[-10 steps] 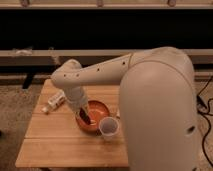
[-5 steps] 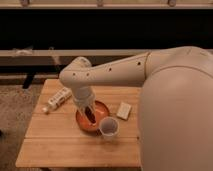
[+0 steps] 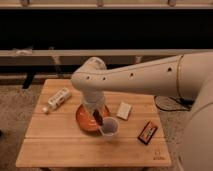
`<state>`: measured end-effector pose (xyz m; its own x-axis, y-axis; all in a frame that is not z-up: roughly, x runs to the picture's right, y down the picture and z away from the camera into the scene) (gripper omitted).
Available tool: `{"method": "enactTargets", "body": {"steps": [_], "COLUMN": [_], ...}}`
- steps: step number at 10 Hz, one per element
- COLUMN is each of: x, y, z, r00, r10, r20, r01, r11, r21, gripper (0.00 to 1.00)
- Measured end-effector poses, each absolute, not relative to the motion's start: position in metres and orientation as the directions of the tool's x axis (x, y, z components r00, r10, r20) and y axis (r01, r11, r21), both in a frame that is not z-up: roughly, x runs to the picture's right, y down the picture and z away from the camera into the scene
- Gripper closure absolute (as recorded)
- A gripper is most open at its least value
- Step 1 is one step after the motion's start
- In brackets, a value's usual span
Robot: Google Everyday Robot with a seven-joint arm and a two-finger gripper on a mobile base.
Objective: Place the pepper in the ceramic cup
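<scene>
Where half a second ago the pepper (image 3: pixel 98 118) hung low inside the orange bowl (image 3: pixel 84 120), it now rides higher and further toward the ceramic cup (image 3: pixel 109 128) — a dark red-brown sliver held nearly upright, its lower end just beside the cup's near rim and apparently above it rather than inside. The cup itself has not shifted; it stands touching or almost touching the bowl's right edge, mouth up. The gripper (image 3: pixel 97 113) hangs straight down from the wrist over the bowl's right half, and its fingers look closed narrowly on the pepper's upper part, though the exact gap between them is hard to make out. The arm's elbow has swung across as well, so that the pale forearm now stretches in from the right rather than looming over the table (image 3: pixel 60 145). I read this as the carry step nearly finished: the pepper has been lifted clear of the bowl and brought to the cup, but is not yet released. What remains, in my judgement, is a small sideways shift to centre it over the opening, then a lowering and letting go — the cup's mouth is narrow, so a tilted pepper could catch the rim. Further out, a white bottle (image 3: pixel 56 99) lies on its side at the left, a flat white block (image 3: pixel 123 110) sits right of the bowl, and a red-and-black packet (image 3: pixel 147 132) lies nearer the right edge, all well apart from the gripper.
</scene>
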<state>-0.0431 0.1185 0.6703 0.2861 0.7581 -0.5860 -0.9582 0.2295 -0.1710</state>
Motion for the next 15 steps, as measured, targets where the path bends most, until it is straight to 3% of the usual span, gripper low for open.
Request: {"method": "enactTargets", "body": {"steps": [2,9,15], "x": [-0.037,0.017,0.005], "y": [0.128,0.154,0.148], "z": [0.667,0.676,0.685], "r00": [0.277,0.112,0.101], "r10": [0.765,0.804,0.824], "r20": [-0.581,-0.583,-0.558], "r01": [-0.961,-0.993,-0.995], "r11": [0.214,0.075,0.077], "r21": [-0.177,-0.088,-0.067], "gripper": [0.88,0.21,0.20]}}
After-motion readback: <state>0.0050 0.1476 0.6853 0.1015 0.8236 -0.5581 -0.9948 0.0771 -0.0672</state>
